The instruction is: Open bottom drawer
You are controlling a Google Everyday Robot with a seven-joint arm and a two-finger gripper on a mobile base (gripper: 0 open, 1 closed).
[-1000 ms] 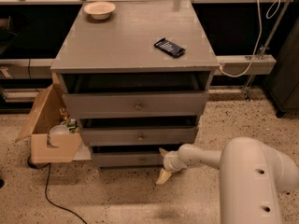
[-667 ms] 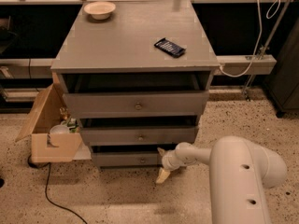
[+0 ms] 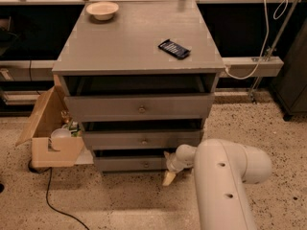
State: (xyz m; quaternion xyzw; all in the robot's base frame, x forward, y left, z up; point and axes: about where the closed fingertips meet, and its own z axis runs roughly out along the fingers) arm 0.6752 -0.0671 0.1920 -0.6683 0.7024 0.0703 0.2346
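The grey cabinet has three drawers, each pulled out a little. The bottom drawer is the lowest and shortest front, with a small round metal knob at its centre. My gripper is low, just off the bottom drawer's right end, to the right of the knob. One pale fingertip points down towards the floor. My white arm comes in from the lower right and hides the cabinet's lower right corner.
A bowl and a dark phone-like object lie on the cabinet top. An open cardboard box with bottles stands against the cabinet's left side. A black cable runs over the speckled floor. A shelf rail runs behind.
My arm has swung further left and farther from the camera. The gripper stays near the bottom drawer's right end. The drawers have not visibly moved.
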